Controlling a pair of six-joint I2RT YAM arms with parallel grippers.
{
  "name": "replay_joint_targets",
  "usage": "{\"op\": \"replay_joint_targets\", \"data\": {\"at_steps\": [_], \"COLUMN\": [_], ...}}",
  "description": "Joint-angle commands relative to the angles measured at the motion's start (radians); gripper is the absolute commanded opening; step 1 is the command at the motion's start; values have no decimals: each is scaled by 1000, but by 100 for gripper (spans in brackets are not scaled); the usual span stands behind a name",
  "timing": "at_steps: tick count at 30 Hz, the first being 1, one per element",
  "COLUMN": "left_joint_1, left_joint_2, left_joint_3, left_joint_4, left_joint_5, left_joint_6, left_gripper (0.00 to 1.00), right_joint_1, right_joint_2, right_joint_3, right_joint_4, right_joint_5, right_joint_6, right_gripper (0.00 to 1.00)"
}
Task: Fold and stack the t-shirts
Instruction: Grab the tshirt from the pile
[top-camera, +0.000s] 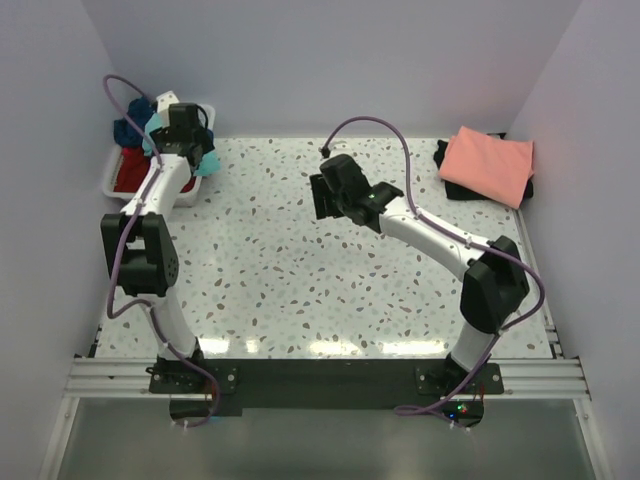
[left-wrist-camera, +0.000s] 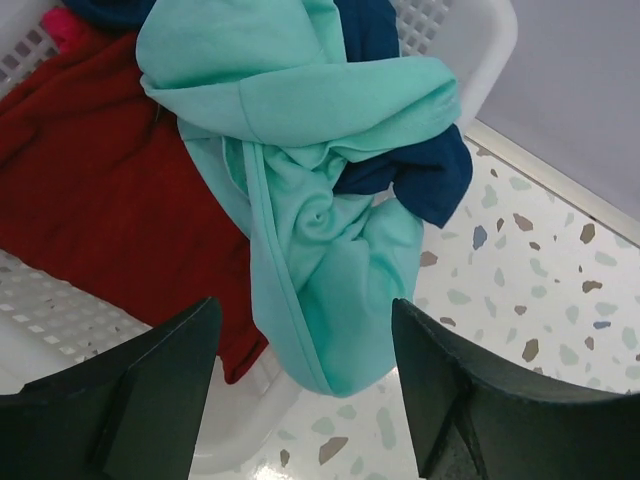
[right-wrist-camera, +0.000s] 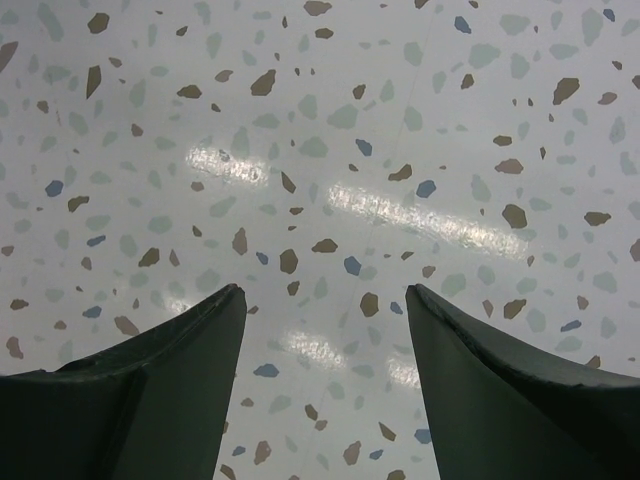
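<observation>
A crumpled turquoise-teal t-shirt (left-wrist-camera: 310, 200) hangs over the rim of the white tub (left-wrist-camera: 480, 50), its lowest fold reaching the table. In the tub beside it lie a red t-shirt (left-wrist-camera: 110, 200) and a navy blue one (left-wrist-camera: 420, 175). My left gripper (left-wrist-camera: 303, 305) hovers open just above the teal shirt's hanging fold, one finger on each side, gripping nothing. At the back right a folded salmon-pink t-shirt (top-camera: 487, 163) rests on a black one (top-camera: 443, 155). My right gripper (right-wrist-camera: 325, 290) stands open and empty over the bare middle of the table (top-camera: 300, 270).
The white tub (top-camera: 110, 180) sits in the back left corner against the left wall. Walls close off the speckled table on the left, back and right. A metal rail (top-camera: 320, 375) carrying both arm bases runs along the near edge.
</observation>
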Motion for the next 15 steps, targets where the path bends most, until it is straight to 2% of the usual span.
{"op": "replay_joint_targets", "data": {"at_steps": [1,6,12,15], "left_joint_1": [54,115,126,126], "left_joint_2": [55,168,243,266], "left_joint_3": [55,139,173,187], "left_joint_4": [81,37,41,49], "left_joint_5": [-20,70,116,145], "left_joint_6": [-78,-137,-146,-147], "left_gripper": [72,64,62,56], "right_joint_1": [-9,-18,-33,-39], "right_joint_2": [17,43,72,89], "right_joint_3": [50,68,97,118], "right_joint_4": [-13,-42,-65,-79], "right_joint_5": [-9,-6,3,5], "right_joint_6": [-3,2,5,5], "right_gripper": [69,69,69,68]}}
